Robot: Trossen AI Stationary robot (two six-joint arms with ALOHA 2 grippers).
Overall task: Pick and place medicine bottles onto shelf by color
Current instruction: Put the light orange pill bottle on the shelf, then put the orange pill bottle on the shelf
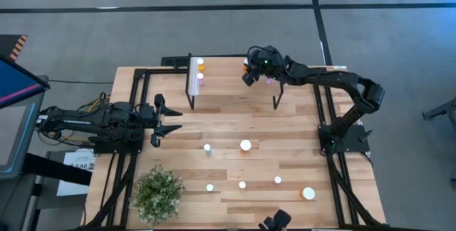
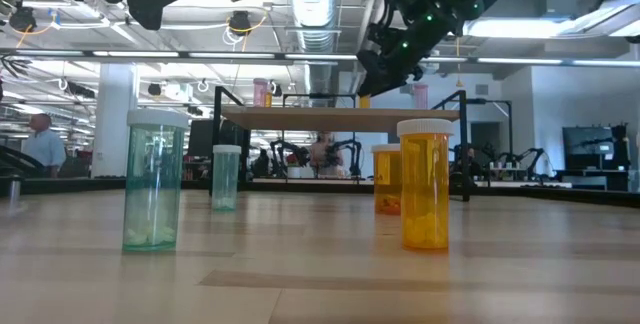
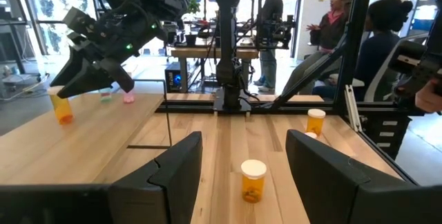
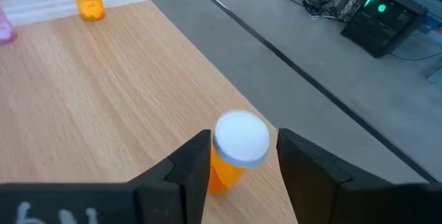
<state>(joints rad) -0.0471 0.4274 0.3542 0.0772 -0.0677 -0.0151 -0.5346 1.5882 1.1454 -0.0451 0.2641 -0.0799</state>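
Observation:
The shelf [image 1: 235, 92] stands at the table's far middle. My right gripper [image 1: 248, 74] is open over its far side, its fingers either side of an orange bottle [image 4: 231, 162] with a white cap that stands upright near the shelf's edge. An orange bottle [image 1: 200, 63] and a pink one [image 1: 200, 78] stand at the shelf's left end by the white strip. A pink bottle [image 1: 269, 80] stands beside my right gripper. Several bottles stand on the table, among them tall green [image 2: 153, 179] and orange [image 2: 425, 184] ones. My left gripper [image 1: 162, 120] is open and empty at the table's left. My right gripper comes from above, slanting, with one finger [image 4: 193, 162] and the other [image 4: 304, 165] on either side of the orange bottle's white cap [image 4: 242, 137]. A thin gap shows at one finger. I cannot tell whether the other touches. The bottle stands on the shelf.
A bushy potted plant [image 1: 157, 194] stands at the near left. White-capped bottles [image 1: 246, 145] are scattered over the near half of the table, one [image 3: 253, 179] just ahead of my left gripper. People stand in the room beyond the table.

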